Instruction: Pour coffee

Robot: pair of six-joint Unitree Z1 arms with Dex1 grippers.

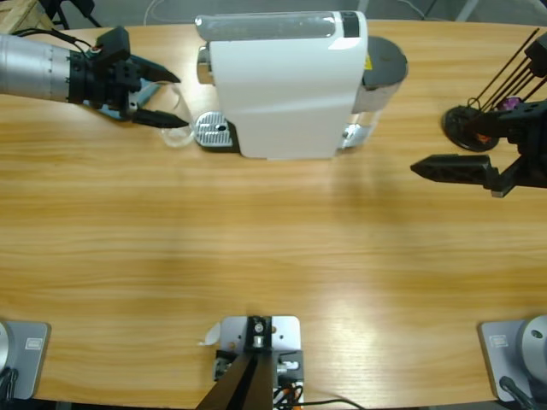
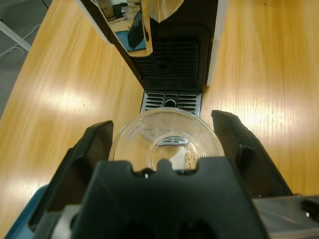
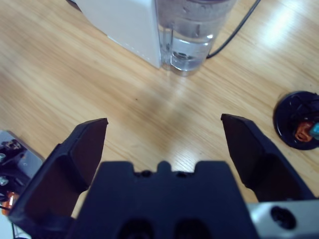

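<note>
Where the left gripper (image 2: 164, 149) reaches in along the table's (image 1: 273, 248) far left edge, its two black jaws stand spread on either side of a clear glass cup (image 2: 167, 142), close beside the coffee machine; they hold it. That cup is held up above the wood just in front of the coffee machine's (image 1: 282, 85) perforated metal drip tray (image 2: 172, 102). Seen through the cup's clear base is only a thin, pale film; whether this is the coffee cannot be told with certainty. Above the tray, the machine's dark outlet recess (image 2: 172, 55) faces the cup. In the high view the white machine body lies near the middle of the table's far edge, with the cup (image 1: 177, 120) at its left end between the jaws of the left gripper (image 1: 158, 102).

At the machine's right end sits a clear water tank (image 3: 192, 37), holding water, with a grey lid (image 1: 385, 60) seen from above and a dark cable (image 3: 234, 32) running off beside it. The right gripper (image 3: 164, 144) hangs over bare wood near the table's right edge, jaws wide apart and grasping nothing, well apart from the machine. Beside it, toward the far right corner, stands a black round-based capsule holder (image 1: 470, 124) of thin rods, with small coloured capsules (image 3: 306, 132) at its base.
</note>
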